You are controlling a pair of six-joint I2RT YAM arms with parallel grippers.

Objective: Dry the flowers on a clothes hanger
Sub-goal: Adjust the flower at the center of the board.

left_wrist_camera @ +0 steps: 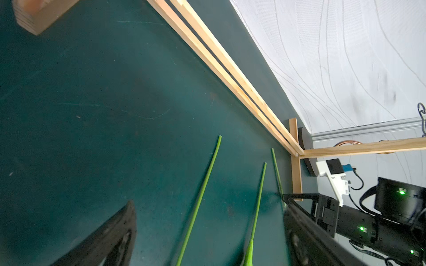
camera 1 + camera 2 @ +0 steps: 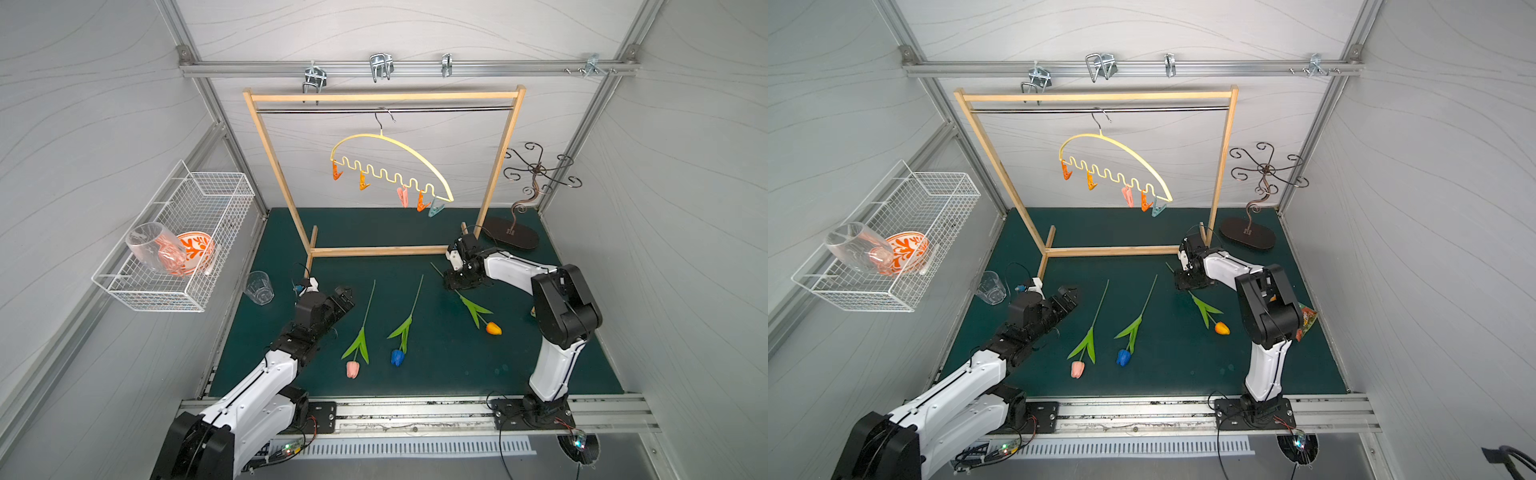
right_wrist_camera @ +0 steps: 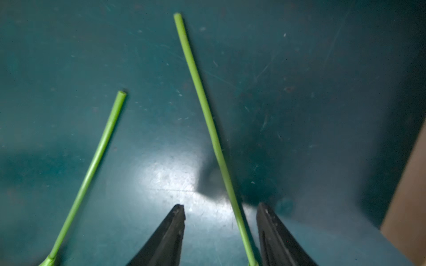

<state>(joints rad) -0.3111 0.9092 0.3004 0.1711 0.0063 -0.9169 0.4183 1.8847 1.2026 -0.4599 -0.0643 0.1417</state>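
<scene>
Right pincer (image 3: 220,206) straddles the orange tulip (image 2: 493,328) at its stem, jaws apart and nothing clamped; left pincer (image 1: 208,201) gapes wide. Pale yellow clothes hanger (image 2: 409,149) hangs from the rod, clothespins empty. Pink tulip (image 2: 352,369) and blue tulip (image 2: 397,357) lie flat on the bench (image 2: 457,374). The thin green stems look light and springy, so pinch near the bare end.

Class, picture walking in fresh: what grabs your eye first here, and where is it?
A yellow hanger hangs from the wooden rack at the back. Three tulips, pink, blue and orange, lie on the green mat, and the right claw straddles the orange one's stem.
</scene>
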